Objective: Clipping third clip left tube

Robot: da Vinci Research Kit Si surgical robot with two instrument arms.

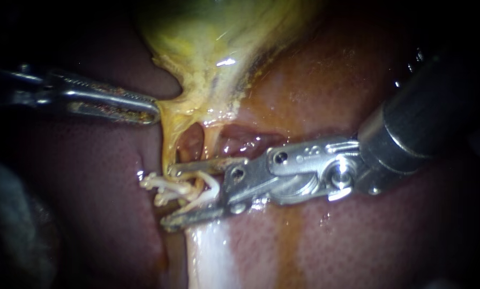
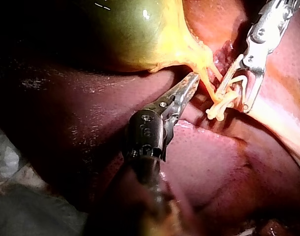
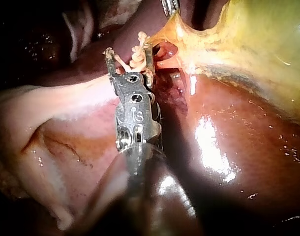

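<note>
The gallbladder is olive green, turning mustard yellow at its neck, with a blackish streak down one side. The liver is reddish brown with a fine dotted stipple and one orange-brown stripe; beside that stripe lies a whitish-pink band of tissue. The left tube is amber orange, and the clips on it are cream white. The left instrument is dull silver-grey, flecked rusty brown. The right instrument is bright silver, with a dark grey shaft
</note>
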